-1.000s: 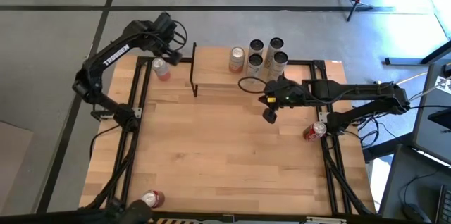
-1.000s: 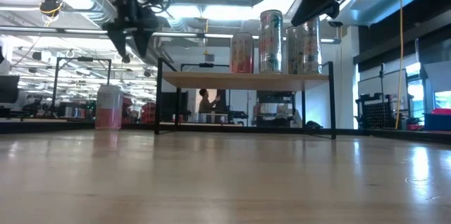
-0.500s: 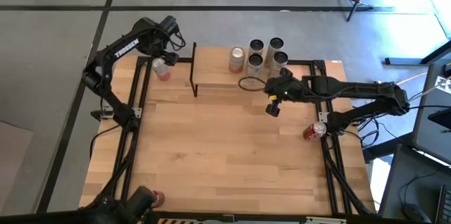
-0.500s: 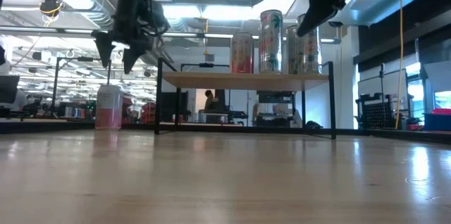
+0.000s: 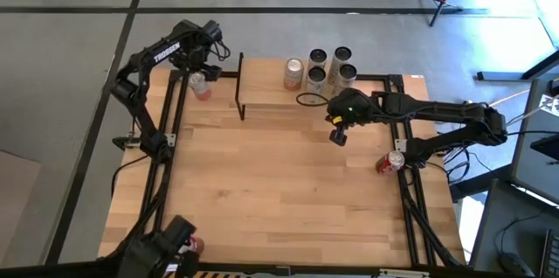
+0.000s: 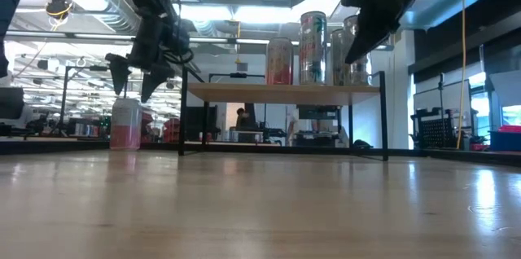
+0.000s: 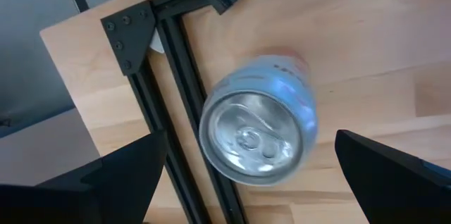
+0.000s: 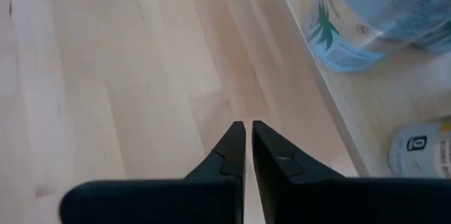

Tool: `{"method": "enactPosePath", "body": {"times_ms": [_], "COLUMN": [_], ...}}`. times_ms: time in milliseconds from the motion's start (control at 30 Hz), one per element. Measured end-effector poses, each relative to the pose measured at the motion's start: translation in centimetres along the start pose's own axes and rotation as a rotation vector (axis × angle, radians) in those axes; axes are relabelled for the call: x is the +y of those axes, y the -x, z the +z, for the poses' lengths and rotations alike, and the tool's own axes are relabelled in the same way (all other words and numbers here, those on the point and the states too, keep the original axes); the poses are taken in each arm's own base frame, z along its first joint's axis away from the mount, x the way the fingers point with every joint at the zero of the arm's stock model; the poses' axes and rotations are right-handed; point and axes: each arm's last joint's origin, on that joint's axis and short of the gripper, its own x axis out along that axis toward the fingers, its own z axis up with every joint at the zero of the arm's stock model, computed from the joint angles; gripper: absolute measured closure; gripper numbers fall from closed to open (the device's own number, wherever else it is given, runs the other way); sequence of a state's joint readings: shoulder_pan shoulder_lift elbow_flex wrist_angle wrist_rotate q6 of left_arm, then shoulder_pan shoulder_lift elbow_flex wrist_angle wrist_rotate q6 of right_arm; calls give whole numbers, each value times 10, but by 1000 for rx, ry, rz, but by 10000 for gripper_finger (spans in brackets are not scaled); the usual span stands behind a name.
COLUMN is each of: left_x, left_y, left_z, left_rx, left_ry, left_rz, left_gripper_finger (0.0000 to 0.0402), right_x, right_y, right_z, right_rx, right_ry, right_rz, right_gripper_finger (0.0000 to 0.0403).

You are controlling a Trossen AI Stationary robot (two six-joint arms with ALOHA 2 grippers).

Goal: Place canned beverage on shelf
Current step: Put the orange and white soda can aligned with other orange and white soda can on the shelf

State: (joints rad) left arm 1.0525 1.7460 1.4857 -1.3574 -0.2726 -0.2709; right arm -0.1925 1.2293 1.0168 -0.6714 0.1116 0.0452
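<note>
High view: left gripper (image 5: 208, 58), fingers spread, hovers above the pink can (image 5: 200, 85) at the surface's (image 5: 279, 191) 10 o'clock corner, beside the shelf (image 5: 262, 86). Right gripper (image 5: 337, 135), fingers pressed together, hangs at the shelf's 5 o'clock, near five cans (image 5: 320, 70) standing on it.

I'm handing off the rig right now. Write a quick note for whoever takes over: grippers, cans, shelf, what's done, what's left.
Left gripper: open, poised above the upright pink can at the table's far left corner, nothing held.
Right gripper: shut, empty, beside the shelf near its cans.
Done: five cans stand on the shelf, from its middle to its right end.
Left: grasp the pink can and shelve it; a red can at the right edge and another at the near left edge wait.
</note>
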Motion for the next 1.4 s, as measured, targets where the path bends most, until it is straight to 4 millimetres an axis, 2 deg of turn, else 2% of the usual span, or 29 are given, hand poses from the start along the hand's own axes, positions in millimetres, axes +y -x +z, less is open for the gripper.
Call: {"method": "enactPosePath", "body": {"times_ms": [267, 567, 833, 967, 1067, 1267, 1400], "left_x": [-1, -7, -10, -9, -8, -5, -8], "left_y": [-18, -41, -46, -44, -40, -12, 11], "left_z": [9, 3, 1, 0, -3, -17, -37], "left_rx": [75, 120, 117, 111, 103, 15, -19], "left_ry": [-46, -94, -195, -241, -273, -312, -397], "left_rz": [-34, -41, -13, -15, -19, -34, -94], "left_gripper_finger": [4, 10, 87, 127, 139, 140, 140], "right_x": [0, 0, 1, 1, 1, 1, 1], "right_y": [0, 0, 0, 0, 0, 0, 0], "right_z": [2, 2, 4, 4, 4, 4, 4], "right_rx": [-19, -25, -46, -46, -46, -46, -46], "right_ry": [-6, -63, -70, -70, -70, -69, -76], "right_rz": [-3, -3, 5, 5, 5, 5, 5], "right_gripper_finger": [386, 386, 386, 386, 386, 386, 386]}}
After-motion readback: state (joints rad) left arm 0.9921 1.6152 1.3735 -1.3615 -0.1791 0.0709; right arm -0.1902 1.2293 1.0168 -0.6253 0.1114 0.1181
